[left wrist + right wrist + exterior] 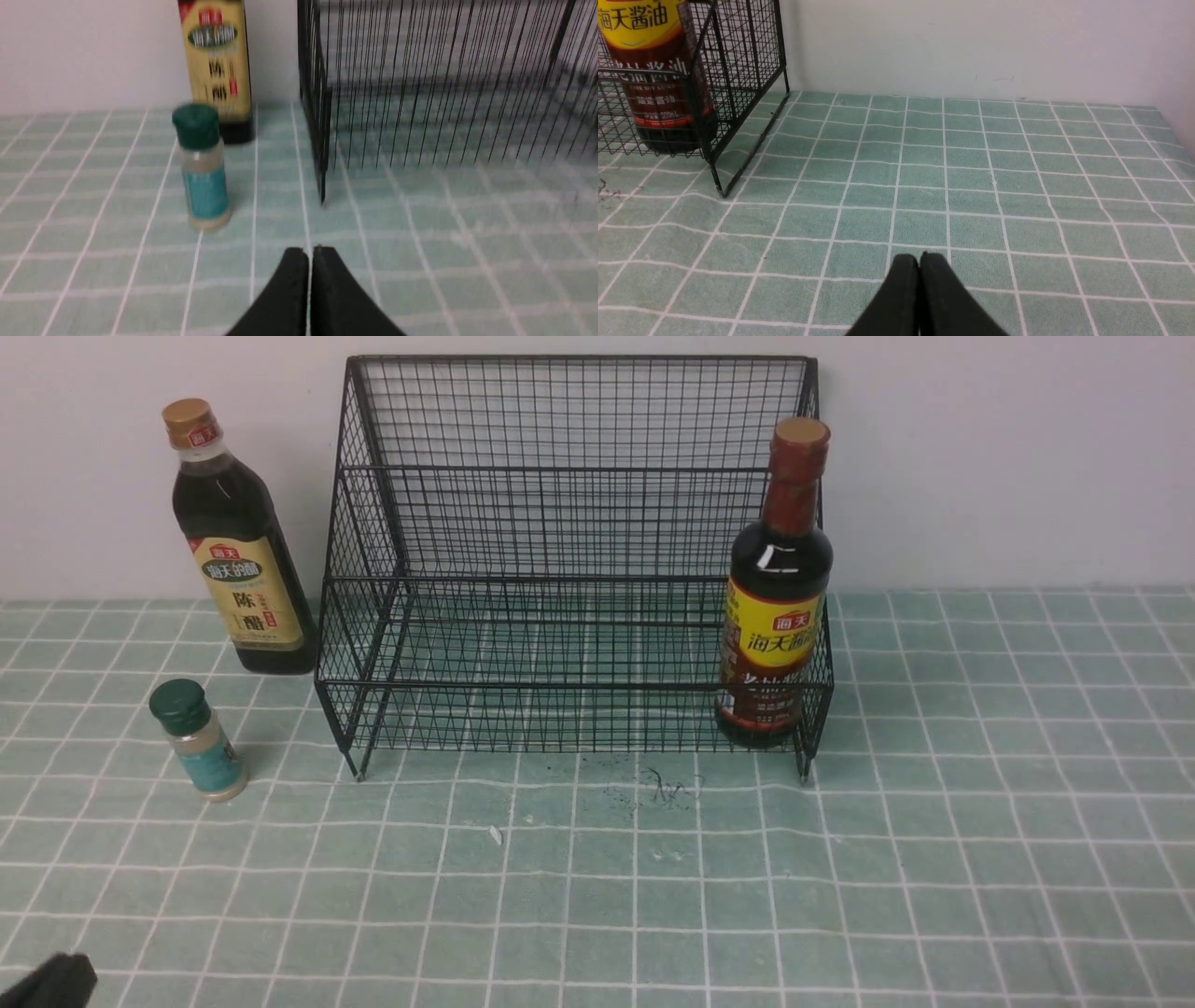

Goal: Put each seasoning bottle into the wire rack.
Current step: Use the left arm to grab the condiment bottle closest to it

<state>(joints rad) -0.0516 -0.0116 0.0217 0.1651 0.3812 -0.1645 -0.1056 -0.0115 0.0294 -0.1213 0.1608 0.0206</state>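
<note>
The black wire rack [574, 560] stands against the back wall. The dark bottle with a brown-red neck and yellow label [777, 588] is upright inside its lowest tier at the right end, also seen as the labelled bottle [651, 74] behind the mesh. Left of the rack, the tall dark bottle with tan cap [238, 546] stands on the cloth. The small green-capped shaker [199, 739] stands in front of it. My left gripper [309, 254] is shut and empty, low over the cloth, short of the shaker [201, 168]. My right gripper [919, 259] is shut and empty, right of the rack [738, 70].
A green tablecloth with a white grid [980, 803] covers the table. Dark scribbled marks [667, 784] and a small white scrap [496, 834] lie in front of the rack. A plain pale wall [1008, 457] runs behind everything. Part of my left arm [47, 982] shows at the front left corner.
</note>
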